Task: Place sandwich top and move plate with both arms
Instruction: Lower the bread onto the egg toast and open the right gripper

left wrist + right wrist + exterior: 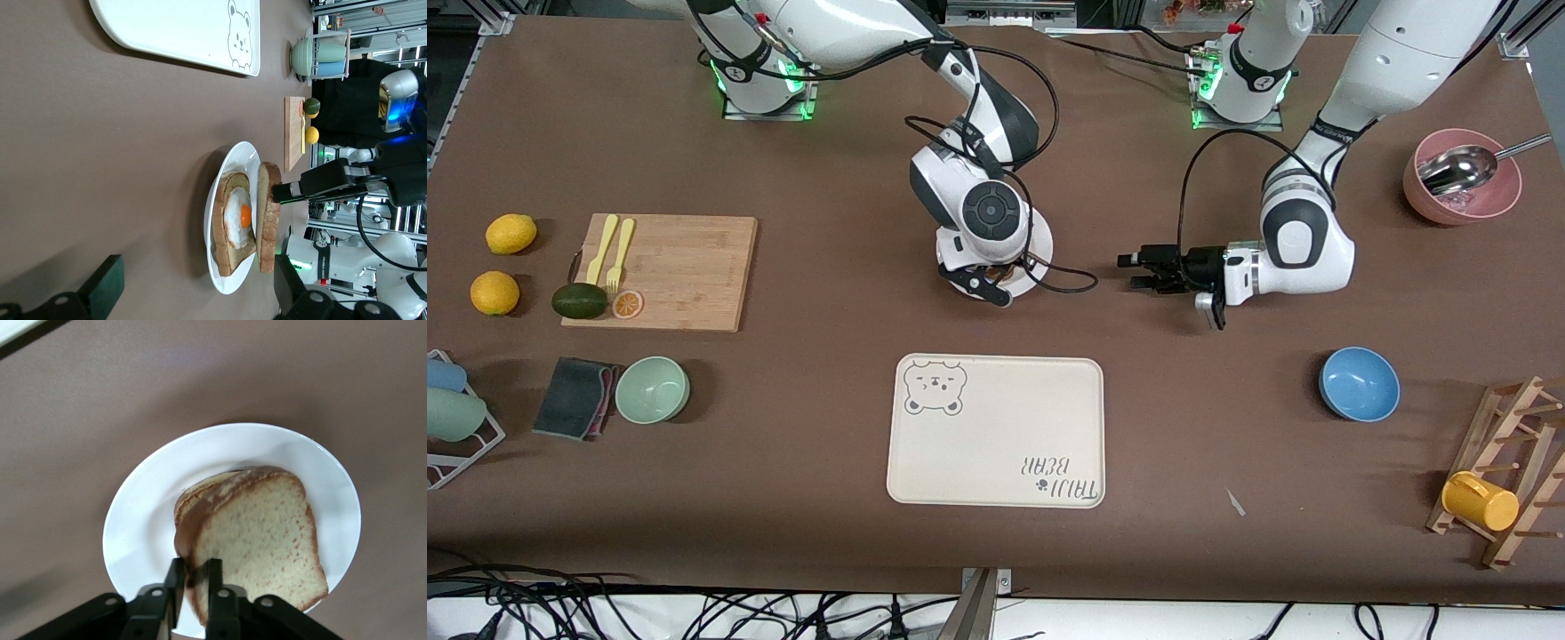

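Holding the sandwich top by its crust edge, the right gripper hangs over the plate, its two fingers pressed on either side of the slice. Sandwich top: plain light-brown bread, darker crust, lifted just above an egg-topped slice that lies flat on the plate (the wrist view of the left arm shows a thin gap between the two slices). Plate: small, round, white, on the brown table, farther from the front camera than the cream bear tray. Left gripper: moving in toward the plate from the left arm's end of the table, fingers spread wide, nothing between them.
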You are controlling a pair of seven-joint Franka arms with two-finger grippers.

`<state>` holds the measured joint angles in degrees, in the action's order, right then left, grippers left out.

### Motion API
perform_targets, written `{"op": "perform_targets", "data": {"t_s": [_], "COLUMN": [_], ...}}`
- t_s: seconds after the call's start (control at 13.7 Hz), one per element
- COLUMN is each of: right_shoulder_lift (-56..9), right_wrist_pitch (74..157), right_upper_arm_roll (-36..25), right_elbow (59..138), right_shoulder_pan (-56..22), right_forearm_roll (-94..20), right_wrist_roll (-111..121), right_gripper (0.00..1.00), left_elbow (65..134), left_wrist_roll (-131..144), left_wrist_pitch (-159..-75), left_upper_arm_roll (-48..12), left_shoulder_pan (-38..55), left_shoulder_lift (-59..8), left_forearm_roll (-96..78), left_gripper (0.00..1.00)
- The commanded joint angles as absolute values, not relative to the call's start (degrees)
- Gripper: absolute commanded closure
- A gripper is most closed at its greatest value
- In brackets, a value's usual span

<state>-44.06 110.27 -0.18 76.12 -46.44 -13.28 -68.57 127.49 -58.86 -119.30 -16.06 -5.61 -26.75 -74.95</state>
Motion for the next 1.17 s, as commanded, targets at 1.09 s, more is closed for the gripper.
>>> {"op": "perform_targets", "data": {"t_s": [1.09], "right_shoulder_lift": [-32.17], "right_wrist_pitch": [89.92], "right_upper_arm_roll": [-23.96], "right_elbow": [74.09], "right_shoulder_pan": [-44.3], "right_forearm_roll": [-8.17], "right_wrist_roll": [-23.95], "right_gripper": [0.01], "left_elbow": [128.06], "left_wrist_roll": [-74.36], "left_wrist_pitch": [-126.04], "left_upper_arm_roll": [-16.0], "left_shoulder_pan": [10.01], "left_shoulder_lift": [-33.4], "left_forearm_roll": [-101.25], "left_gripper": [0.02]}}
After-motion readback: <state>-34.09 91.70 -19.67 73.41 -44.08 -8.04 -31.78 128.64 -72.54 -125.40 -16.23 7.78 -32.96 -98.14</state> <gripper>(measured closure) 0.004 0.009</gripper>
